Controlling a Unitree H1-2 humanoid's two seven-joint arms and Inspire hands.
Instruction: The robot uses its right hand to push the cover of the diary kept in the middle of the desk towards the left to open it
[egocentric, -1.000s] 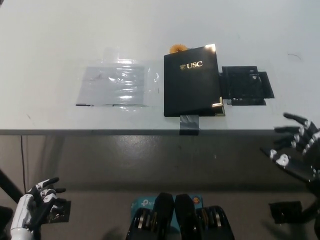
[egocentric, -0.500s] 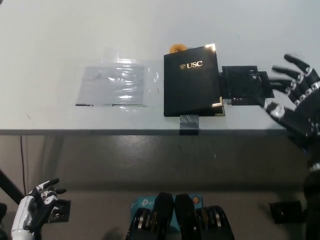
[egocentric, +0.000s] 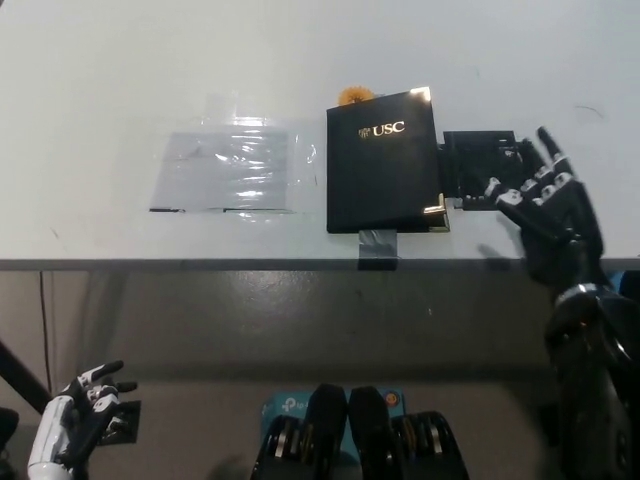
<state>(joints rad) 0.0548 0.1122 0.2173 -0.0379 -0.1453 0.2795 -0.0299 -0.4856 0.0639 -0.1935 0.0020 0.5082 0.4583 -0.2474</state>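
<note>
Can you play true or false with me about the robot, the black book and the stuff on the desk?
1. The diary is shut. True.
2. The right hand is pressing on the diary's cover. False: it is off to the diary's right, over a black mat, with its fingers apart, not touching the diary.
3. The diary has gold letters on it. True: they read USC.
4. The left hand is lying on the desk. False: it rests low at the bottom left, below the desk edge.
5. A clear plastic sheet lies left of the diary. True.
6. Something orange peeks out from behind the diary's far edge. True.
</note>
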